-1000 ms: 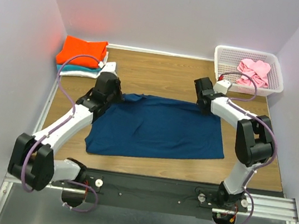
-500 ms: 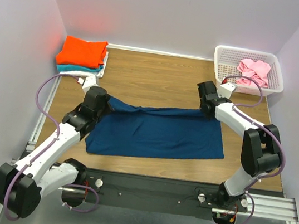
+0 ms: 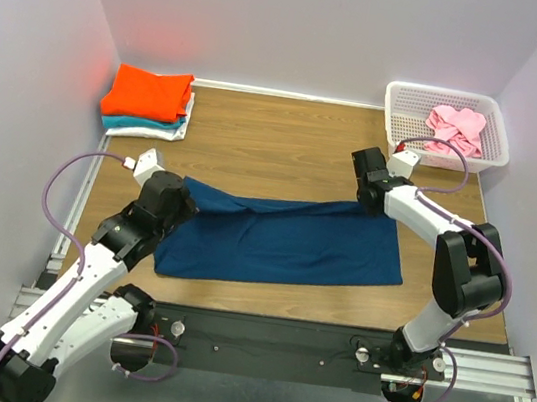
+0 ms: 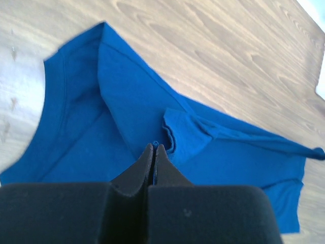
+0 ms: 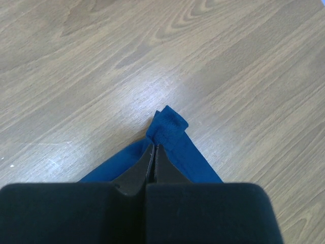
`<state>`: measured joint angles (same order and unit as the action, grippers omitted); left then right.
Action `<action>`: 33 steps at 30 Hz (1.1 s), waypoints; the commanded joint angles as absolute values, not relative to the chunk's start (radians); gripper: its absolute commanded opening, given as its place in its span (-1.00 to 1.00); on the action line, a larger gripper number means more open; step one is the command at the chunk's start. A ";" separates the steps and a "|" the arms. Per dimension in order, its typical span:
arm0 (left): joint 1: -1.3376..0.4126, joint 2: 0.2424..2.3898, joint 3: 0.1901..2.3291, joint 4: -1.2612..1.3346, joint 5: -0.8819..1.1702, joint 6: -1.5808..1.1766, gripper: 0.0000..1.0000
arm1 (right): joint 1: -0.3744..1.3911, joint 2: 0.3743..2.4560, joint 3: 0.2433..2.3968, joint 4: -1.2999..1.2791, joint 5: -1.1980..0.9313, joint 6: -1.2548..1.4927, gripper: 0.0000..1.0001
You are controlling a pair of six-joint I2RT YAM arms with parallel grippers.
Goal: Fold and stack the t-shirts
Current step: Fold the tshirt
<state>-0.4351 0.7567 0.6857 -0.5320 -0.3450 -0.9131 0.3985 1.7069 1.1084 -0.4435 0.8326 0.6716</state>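
My left gripper (image 4: pixel 154 148) and right gripper (image 5: pixel 154 147) are clamped tight on the far edge of the blue t-shirt (image 3: pixel 292 247). Its long axis runs between them, and its near edge lies toward me.

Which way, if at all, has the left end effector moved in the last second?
Yes. The left end effector moved toward the near edge, away from the folded orange t-shirt, gripping the navy t-shirt.

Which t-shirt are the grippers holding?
The dark blue t-shirt, pinched by left gripper and right gripper; the orange t-shirt is stacked, the pink t-shirt in the basket.
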 commanded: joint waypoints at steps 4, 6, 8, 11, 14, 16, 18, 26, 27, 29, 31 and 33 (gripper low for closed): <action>-0.489 0.709 0.707 -0.696 -0.391 -1.049 -1.00 | 0.403 1.646 1.085 -0.451 0.836 0.681 -0.99; -0.494 0.703 0.706 -0.718 -0.385 -1.052 -1.00 | 0.403 1.635 1.077 -0.451 0.833 0.684 -0.99; -0.500 0.693 0.701 -0.727 -0.371 -1.061 -1.00 | 0.403 1.617 1.062 -0.451 0.831 0.689 -0.99; -0.521 0.686 0.693 -0.744 -0.351 -1.083 -1.00 | 0.403 1.606 1.049 -0.451 0.827 0.689 -0.99; -0.532 0.673 0.713 -0.805 -0.350 -1.109 -1.00 | 0.403 1.606 1.039 -0.451 0.821 0.695 -0.99; -0.535 0.664 0.729 -0.833 -0.351 -1.114 -1.00 | 0.403 1.602 1.029 -0.451 0.818 0.701 -0.99; -0.535 0.646 0.732 -0.848 -0.333 -1.117 -1.00 | 0.403 1.592 1.016 -0.451 0.822 0.709 -0.99; -0.548 0.617 0.647 -0.776 -0.242 -1.127 -1.00 | 0.403 1.566 0.986 -0.451 0.815 0.707 -0.99; -0.551 0.615 0.641 -0.776 -0.241 -1.132 -1.00 | 0.403 1.563 0.982 -0.451 0.808 0.710 -0.99; -0.555 0.611 0.626 -0.787 -0.244 -1.141 -1.00 | 0.403 1.555 0.960 -0.451 0.808 0.718 -0.99; -0.558 0.604 0.621 -0.798 -0.241 -1.147 -1.00 | 0.405 1.549 0.945 -0.451 0.811 0.722 -0.99; -0.560 0.600 0.620 -0.802 -0.235 -1.149 -1.00 | 0.402 1.536 0.916 -0.453 0.807 0.736 -0.99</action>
